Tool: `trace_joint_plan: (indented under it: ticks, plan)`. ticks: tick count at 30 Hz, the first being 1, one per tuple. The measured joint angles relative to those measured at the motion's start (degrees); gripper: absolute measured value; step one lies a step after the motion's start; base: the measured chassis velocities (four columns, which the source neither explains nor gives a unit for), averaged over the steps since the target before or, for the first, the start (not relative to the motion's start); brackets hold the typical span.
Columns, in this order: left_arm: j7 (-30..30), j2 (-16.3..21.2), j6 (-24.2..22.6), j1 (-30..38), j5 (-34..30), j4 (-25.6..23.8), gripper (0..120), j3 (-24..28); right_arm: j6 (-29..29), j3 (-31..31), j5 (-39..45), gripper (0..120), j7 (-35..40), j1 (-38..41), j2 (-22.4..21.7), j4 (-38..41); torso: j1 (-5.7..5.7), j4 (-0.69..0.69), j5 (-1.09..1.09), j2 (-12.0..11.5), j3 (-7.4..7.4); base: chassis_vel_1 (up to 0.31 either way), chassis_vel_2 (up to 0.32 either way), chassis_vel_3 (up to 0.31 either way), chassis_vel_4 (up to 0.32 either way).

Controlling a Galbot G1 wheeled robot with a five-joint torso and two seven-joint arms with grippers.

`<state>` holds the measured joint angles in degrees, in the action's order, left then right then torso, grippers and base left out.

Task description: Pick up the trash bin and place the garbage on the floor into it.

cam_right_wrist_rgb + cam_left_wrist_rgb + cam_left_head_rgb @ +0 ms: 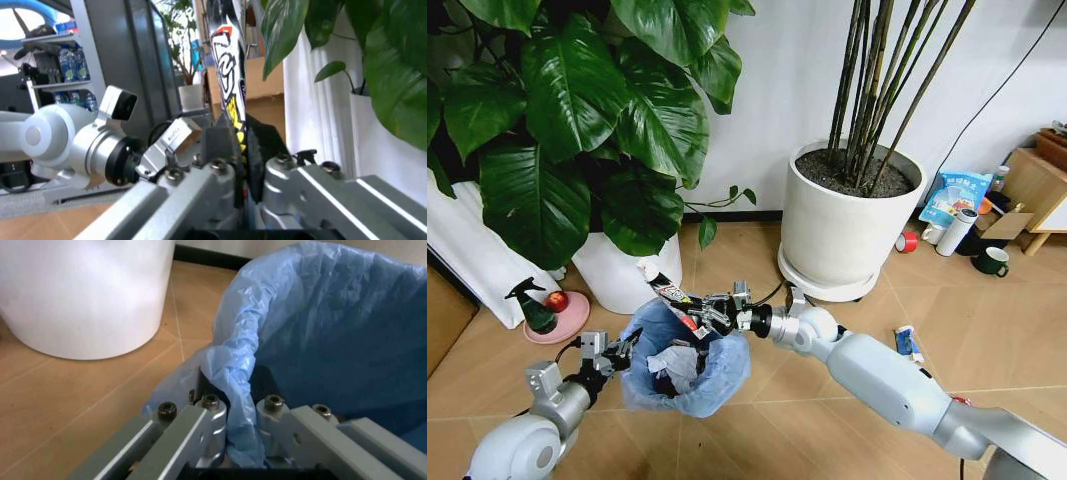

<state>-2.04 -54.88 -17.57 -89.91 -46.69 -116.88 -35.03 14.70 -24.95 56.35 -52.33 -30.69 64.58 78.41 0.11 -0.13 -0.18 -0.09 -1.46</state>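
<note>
The left gripper (617, 352) has its fingers (212, 412) clenched on the bag-lined rim of the trash bin (689, 378) (crumpled paper already inside), held near a white plant pot (87, 295), while the right gripper (705, 312) grasps a flat tube (667, 290) just above the bin's opening.

Bold black, red and yellow lettering runs along the flat tube (229, 75) pinched in the right gripper (241, 150), but no word of it can be made out; printing on the blue-white packet (955, 197) by the wall is likewise too small to read
</note>
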Motion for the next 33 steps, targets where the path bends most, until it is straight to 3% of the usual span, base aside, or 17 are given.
trace_joint_plan:
  ticks: [8, 13, 19, 21, 22, 26, 31, 33]
  plan:
    - [0.03, -0.03, -0.02, -0.17, -0.02, -0.24, 0, -0.25, -0.30, -0.12, -0.37, 27, -0.62, 0.35, -0.55, -0.26, 0.00, 0.00, 0.00, 0.00, 0.00, 0.000, 0.000, 0.000, 0.000]
    - [0.07, 0.13, -0.04, -0.17, -0.20, -0.33, 0, -0.45, -0.46, 0.05, -0.53, 51, -0.85, 0.34, -1.38, -0.17, 0.00, 0.00, 0.01, 0.00, 0.00, 0.000, 0.000, 0.000, 0.000]
    - [0.14, 0.17, -0.06, -0.13, -0.30, -0.36, 0, -0.47, -0.49, 0.41, -0.55, 64, -0.92, 0.22, -2.08, 0.06, 0.00, 0.00, 0.01, 0.00, 0.00, 0.000, 0.000, 0.000, 0.000]
    - [0.24, 0.16, -0.11, -0.15, -0.37, -0.41, 0, -0.64, -0.49, 1.90, -0.74, 79, -1.10, -0.41, -3.53, 0.38, 0.00, 0.01, 0.02, 0.00, 0.00, 0.000, 0.000, 0.000, 0.000]
    - [0.24, 0.16, -0.11, -0.15, -0.37, -0.41, 0, -0.64, -0.49, 1.90, -0.74, 79, -1.10, -0.41, -3.53, 0.38, 0.00, 0.01, 0.02, 0.00, 0.00, 0.000, 0.000, 0.000, 0.000]
    - [0.31, 0.05, -0.11, -0.37, -0.53, -0.54, 0, -1.05, 0.45, 7.72, -1.91, 97, 1.89, -3.77, -8.26, 0.95, 0.00, 0.00, 0.02, 0.00, 0.00, 0.000, 0.000, 0.000, 0.000]
    - [0.30, -0.13, -0.12, -0.39, -0.56, -0.66, 0, -1.10, 1.03, 13.61, -3.39, 100, 6.68, -9.37, -11.64, 1.65, 0.00, 0.00, 0.02, 0.01, 0.00, 0.000, 0.000, 0.000, 0.000]
    - [0.31, -0.14, -0.12, -0.30, -0.60, -0.66, 0, -1.24, 1.04, 19.23, -5.37, 100, 12.32, -16.13, -13.46, 2.50, 0.00, 0.00, 0.02, 0.01, 0.01, 0.000, 0.000, 0.000, 0.000]
